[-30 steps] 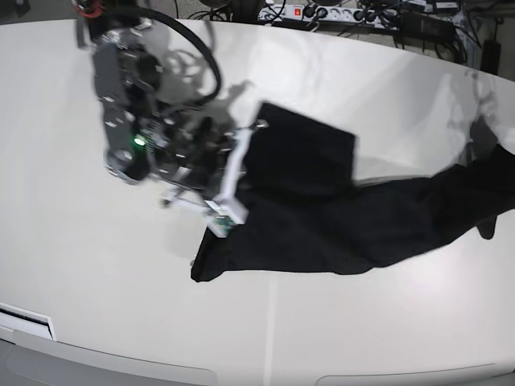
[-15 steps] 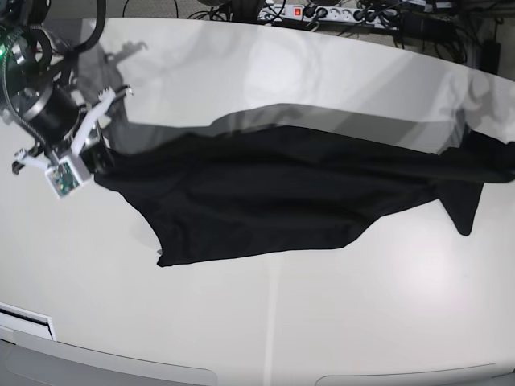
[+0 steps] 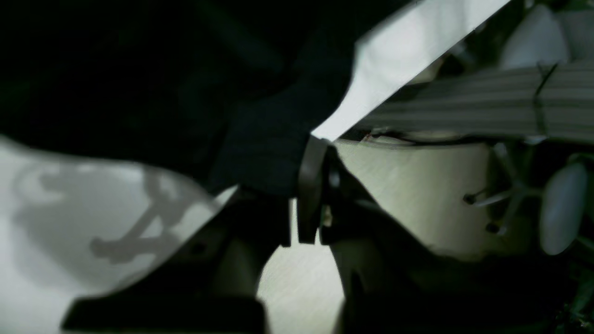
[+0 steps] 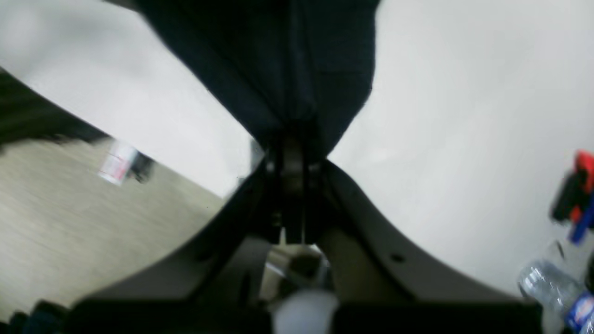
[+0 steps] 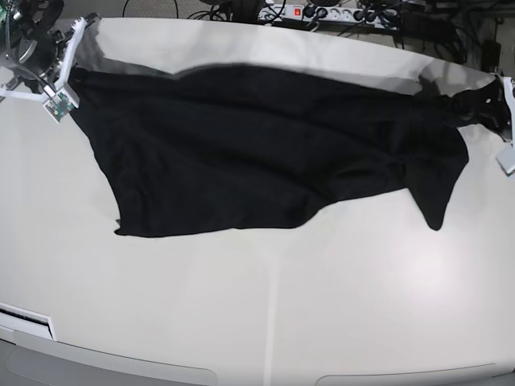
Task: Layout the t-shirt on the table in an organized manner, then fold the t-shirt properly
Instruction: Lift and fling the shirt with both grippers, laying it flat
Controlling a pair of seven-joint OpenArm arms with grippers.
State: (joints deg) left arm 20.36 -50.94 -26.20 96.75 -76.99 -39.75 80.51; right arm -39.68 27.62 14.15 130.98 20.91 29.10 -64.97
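The right pincer (image 4: pixel 292 162) is clamping a bunched edge of the black t-shirt (image 4: pixel 297 60), its two jaws pressed together on the fabric with no gap showing between them. The cloth is fanning out upward from the grip, spreading wider toward the top of the frame. Behind it the white tabletop (image 4: pixel 455 139) is filling most of the view, its edge running diagonally at the left, with pale floor (image 4: pixel 69 208) lying below it. A clear plastic bottle (image 4: pixel 552 287) is sitting at the lower right, and a blurred red and black object (image 4: pixel 575 185) is showing above it.
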